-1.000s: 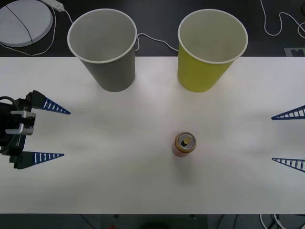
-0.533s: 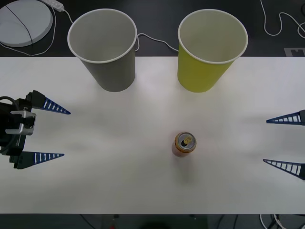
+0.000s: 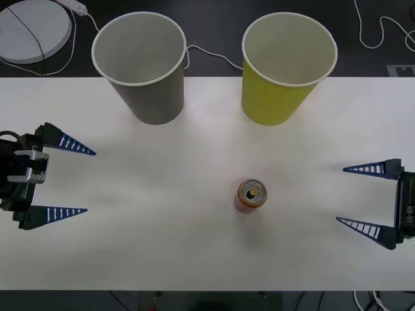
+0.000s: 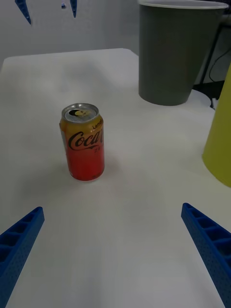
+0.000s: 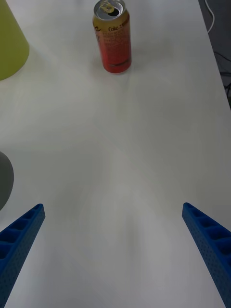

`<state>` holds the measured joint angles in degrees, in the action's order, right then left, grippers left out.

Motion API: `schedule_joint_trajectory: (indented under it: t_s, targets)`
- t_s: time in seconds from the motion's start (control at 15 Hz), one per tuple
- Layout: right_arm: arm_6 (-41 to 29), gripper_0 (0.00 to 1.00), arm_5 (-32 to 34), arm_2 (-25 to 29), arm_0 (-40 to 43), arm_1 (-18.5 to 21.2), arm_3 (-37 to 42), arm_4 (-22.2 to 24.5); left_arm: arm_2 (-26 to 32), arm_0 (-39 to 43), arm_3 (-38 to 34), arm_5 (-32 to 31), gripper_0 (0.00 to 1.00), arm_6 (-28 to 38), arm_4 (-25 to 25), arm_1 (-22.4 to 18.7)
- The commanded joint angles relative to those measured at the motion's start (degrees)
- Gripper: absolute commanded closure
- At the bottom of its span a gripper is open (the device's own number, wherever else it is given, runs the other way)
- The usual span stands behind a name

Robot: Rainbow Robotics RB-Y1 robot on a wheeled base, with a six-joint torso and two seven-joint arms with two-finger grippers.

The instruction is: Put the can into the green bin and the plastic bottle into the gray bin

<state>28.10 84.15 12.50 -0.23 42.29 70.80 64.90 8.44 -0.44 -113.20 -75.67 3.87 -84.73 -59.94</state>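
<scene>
Left gripper (image 3: 76, 182): we see it spread wide, holding nothing, near the table's (image 3: 162, 246) left edge.
Gray bin (image 3: 139, 65): far edge, upright, apparently unfilled.
Can (image 3: 251, 195): upright mid-table, orange-gold over red, silver tabbed top; we judge it not yet binned.
Green bin (image 3: 287, 68): far edge, awaiting can.
Right gripper (image 3: 350, 195): spread wide, unladen, right edge, facing can.

- The can (image 4: 83, 141) looks like metal: glossy printed orange-and-red sides, bare silvery top.
- The green bin (image 3: 285, 71) looks like matt paper, yellow-green outside, pale and smooth inside, with a white rolled rim.
- The gray bin (image 3: 144, 68) has the same papery matt finish.
- The desk (image 3: 162, 220) is smooth, white, faintly sheened.
- The right pincer (image 3: 363, 198) and left pincer (image 3: 72, 180) have ribbed blue plastic-looking fingers.
</scene>
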Motion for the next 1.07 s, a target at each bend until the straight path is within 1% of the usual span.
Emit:
schedule_joint_trajectory:
  t_s: [0.07, 0.27, 0.47, 0.87, 1.07]
  targets:
    - [4.68, 0.00, 1.90, -1.69, -2.93, -1.34, -6.38, -0.74, 0.00, 0.00, 0.00, 0.00, 0.00, 0.00, 0.00, 0.00]
    - [7.23, 0.00, 3.48, -2.75, -5.13, -3.01, -11.12, -0.74, 0.00, 0.00, 0.00, 0.00, 0.00, 0.00, 0.00, 0.00]
    - [8.02, 0.00, 3.04, -3.19, -5.30, -5.29, -11.56, -0.74, 0.00, 0.00, 0.00, 0.00, 0.00, 0.00, 0.00, 0.00]
    - [9.25, 0.00, -1.79, -5.91, -5.39, -10.48, -12.88, -0.57, 0.00, 0.00, 0.00, 0.00, 0.00, 0.00, 0.00, 0.00]
    - [9.69, 0.00, -5.22, -8.99, -5.39, -12.32, -12.88, -1.36, 0.00, 0.00, 0.00, 0.00, 0.00, 0.00, 0.00, 0.00]
